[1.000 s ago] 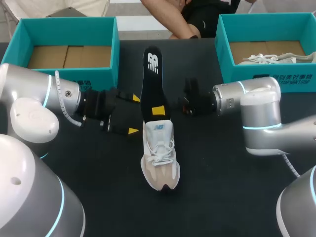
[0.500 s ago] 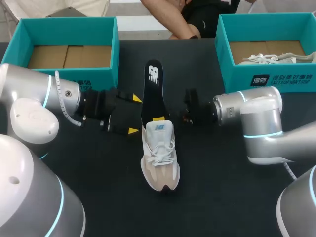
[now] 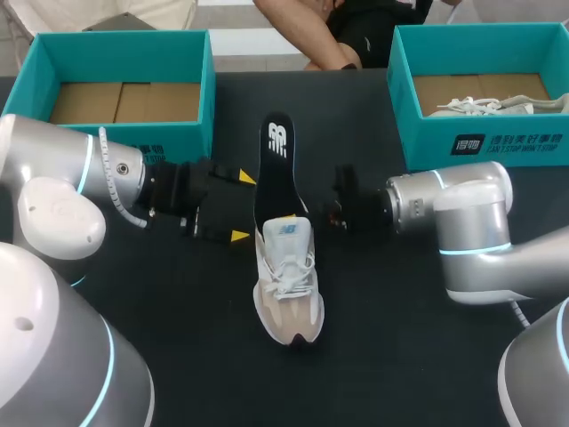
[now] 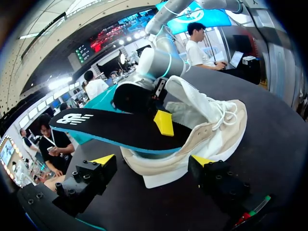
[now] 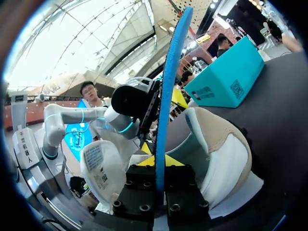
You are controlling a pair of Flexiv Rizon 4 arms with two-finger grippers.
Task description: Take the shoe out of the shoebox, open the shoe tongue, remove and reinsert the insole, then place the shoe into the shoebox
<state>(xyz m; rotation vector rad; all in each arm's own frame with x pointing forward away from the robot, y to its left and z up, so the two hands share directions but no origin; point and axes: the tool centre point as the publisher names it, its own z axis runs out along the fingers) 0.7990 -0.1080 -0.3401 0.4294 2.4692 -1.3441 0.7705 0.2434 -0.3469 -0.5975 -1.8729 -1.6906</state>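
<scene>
One second on, the right claw (image 5: 160,161), clamped on the insole (image 3: 274,169), has driven it deeper into the shoe (image 3: 289,285); I judge reinsertion partly done. Beside the shoe, the left claw (image 3: 242,206) stands wide open, empty.

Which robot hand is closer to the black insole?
Right. The right gripper pinches the insole itself. The left gripper sits open to the left of the heel of the shoe, just beside the insole.
</scene>
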